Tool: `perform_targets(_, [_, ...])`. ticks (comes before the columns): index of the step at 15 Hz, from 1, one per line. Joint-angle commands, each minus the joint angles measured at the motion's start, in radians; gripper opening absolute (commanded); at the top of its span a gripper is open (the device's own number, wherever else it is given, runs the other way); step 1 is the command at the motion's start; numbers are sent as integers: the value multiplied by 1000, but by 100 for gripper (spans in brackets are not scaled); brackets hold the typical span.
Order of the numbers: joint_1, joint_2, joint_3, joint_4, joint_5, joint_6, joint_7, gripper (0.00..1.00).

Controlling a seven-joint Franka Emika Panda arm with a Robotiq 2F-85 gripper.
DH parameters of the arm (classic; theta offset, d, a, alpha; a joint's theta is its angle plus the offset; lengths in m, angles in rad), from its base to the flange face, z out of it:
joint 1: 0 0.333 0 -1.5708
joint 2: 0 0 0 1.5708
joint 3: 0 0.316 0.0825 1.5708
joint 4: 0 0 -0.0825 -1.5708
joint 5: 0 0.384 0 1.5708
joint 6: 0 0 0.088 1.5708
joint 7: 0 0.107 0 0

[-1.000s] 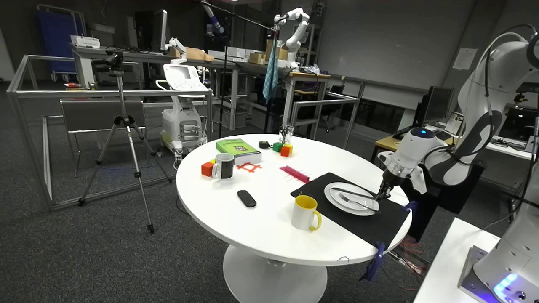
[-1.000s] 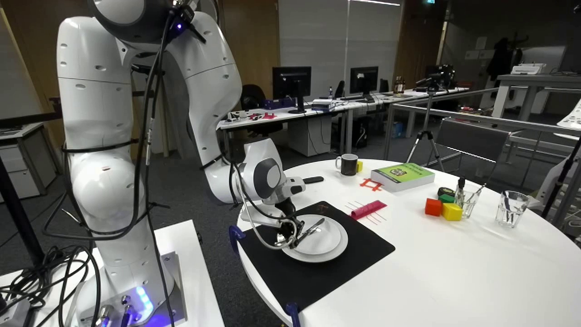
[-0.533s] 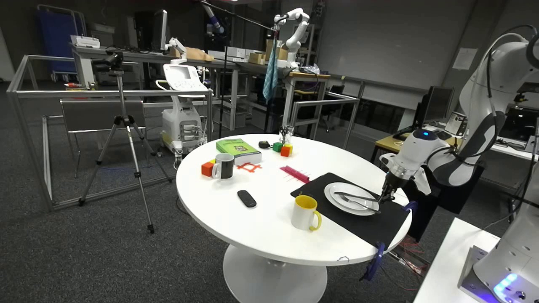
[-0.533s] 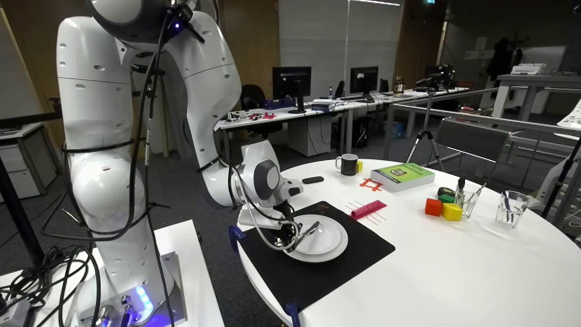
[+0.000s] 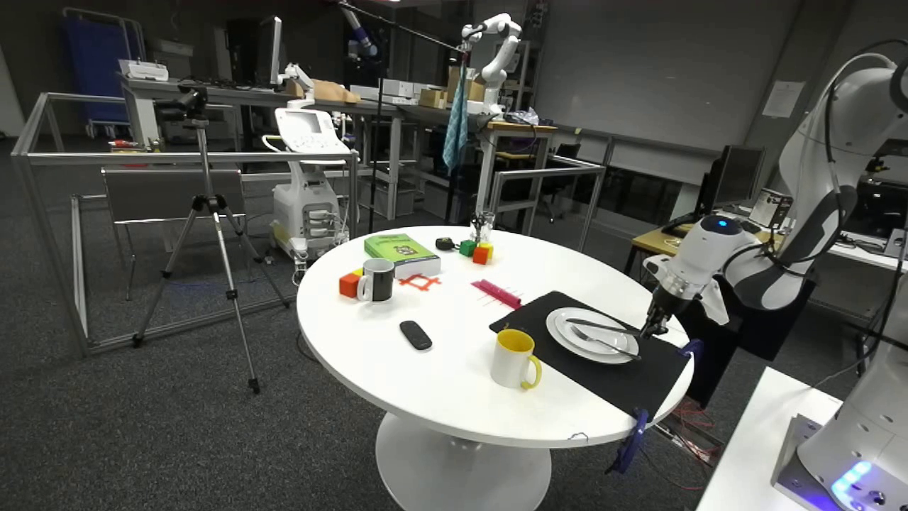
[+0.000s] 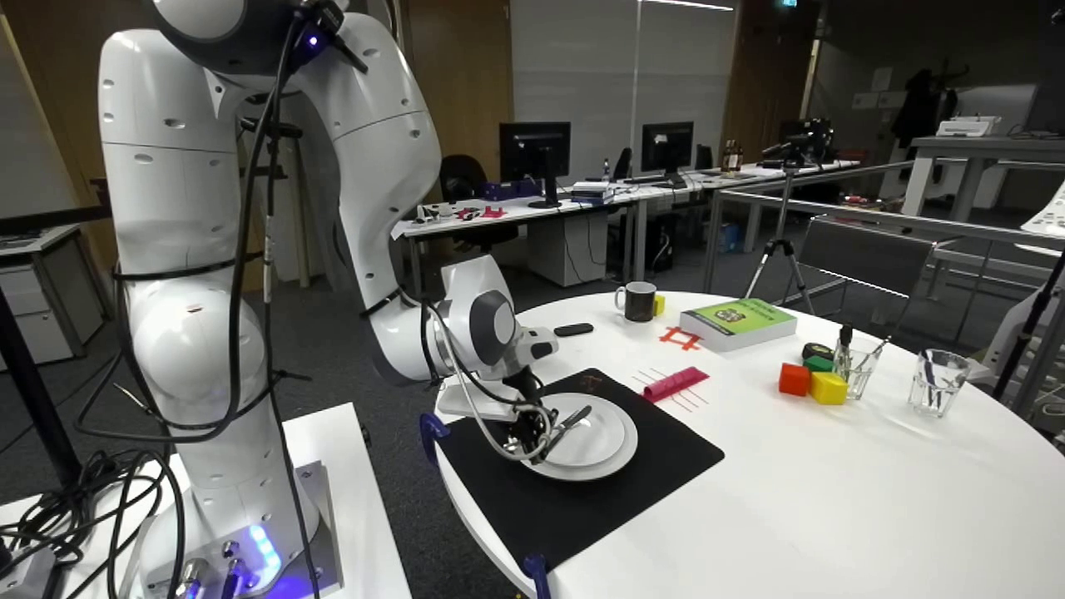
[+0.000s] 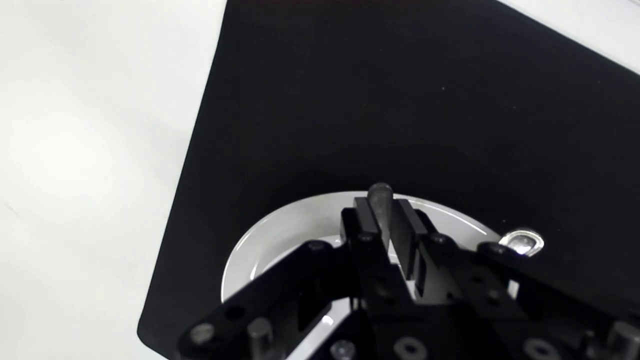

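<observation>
My gripper [image 7: 382, 217] is shut on the handle end of a metal knife [image 7: 381, 200], which shows between the fingertips in the wrist view. In an exterior view the knife [image 5: 603, 326] extends from the gripper [image 5: 652, 331] across the white plate [image 5: 555, 336], a little above it. The knife blade [image 6: 574, 416] also shows in an exterior view. A fork [image 5: 603, 344] lies on the plate beside the knife; its handle end [image 7: 522, 242] sticks out past the rim in the wrist view. The plate [image 6: 626, 453] rests on a black placemat [image 6: 666, 466]. Cables partly hide the fingers.
On the round white table [image 5: 440, 383] stand a yellow-and-white mug [image 5: 507, 362], a dark remote-like object [image 5: 415, 335], a black-and-white mug [image 5: 379, 280], a green book [image 5: 401, 248], a pink piece [image 5: 498, 292], coloured blocks [image 6: 795, 379] and glasses [image 6: 936, 383]. Blue clamps [image 5: 633, 440] grip the edge.
My gripper has shifted slightly toward the robot's base, and the knife has moved with it. The fork and plate have not visibly moved.
</observation>
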Motion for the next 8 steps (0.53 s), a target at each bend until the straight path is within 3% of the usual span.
perform_targets(1, [27,-34,-16,-6,-38,-41,72,4])
perform_targets(8, [63,-28,-11,-6,-50,-103,201,4])
